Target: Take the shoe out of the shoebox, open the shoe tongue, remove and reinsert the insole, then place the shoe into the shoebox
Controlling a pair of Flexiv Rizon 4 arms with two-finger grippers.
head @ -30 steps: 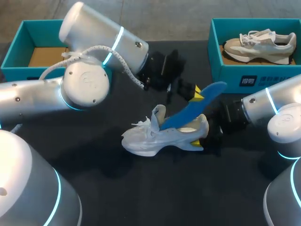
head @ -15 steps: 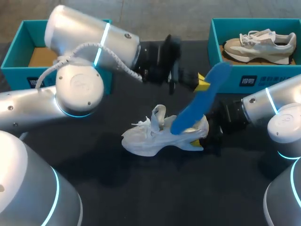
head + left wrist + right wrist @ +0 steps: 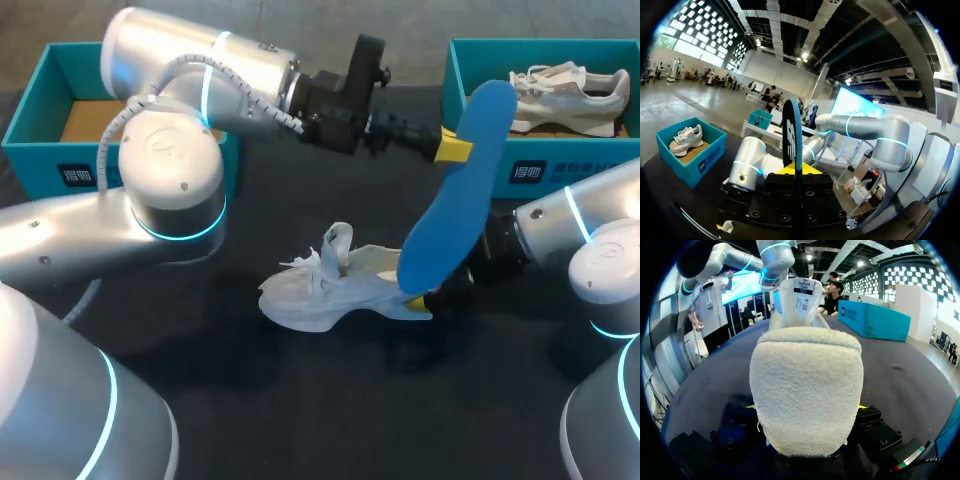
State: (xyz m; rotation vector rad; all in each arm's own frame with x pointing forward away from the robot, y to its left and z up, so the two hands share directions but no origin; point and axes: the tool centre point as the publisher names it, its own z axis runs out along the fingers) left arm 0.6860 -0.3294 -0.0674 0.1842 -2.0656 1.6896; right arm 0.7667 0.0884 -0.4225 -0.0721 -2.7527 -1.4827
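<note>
- At the shoe's heel, nearest the robot: what's there?
- right gripper [image 3: 428, 300], clamped on the heel of the shoe [image 3: 330, 290]. In its wrist view the fleecy heel [image 3: 807, 390] fills the gap between the fingers, with yellow slivers on both sides of it [image 3: 807, 407].
- Shoe position?
- White, lying on the black table [image 3: 300, 400], toe pointing away from the right gripper. Its tongue [image 3: 340, 245] is pulled up, and the right wrist view shows the tongue's label side [image 3: 800, 295] standing past the heel.
- Insole?
- Blue insole [image 3: 455, 200], slanting up from above the shoe's heel. The lower end overlaps the heel opening, can't tell if it touches. The upper end is raised well above the shoe.
- Who holds it?
- left gripper [image 3: 452, 150], closed on the insole near its upper part. The left wrist view shows the insole edge-on [image 3: 791, 135] between the yellow tips [image 3: 792, 172].
- Beyond the shoe?
- On the left arm's side, a teal shoebox [image 3: 35, 158] with its brown floor showing, also seen in the right wrist view [image 3: 872, 317]. On the right arm's side, a second shoebox [image 3: 480, 165] with a second shoe [image 3: 570, 85] in it, both also in the left wrist view [image 3: 700, 162] [image 3: 685, 140]. Both boxes sit well apart from the shoe.
</note>
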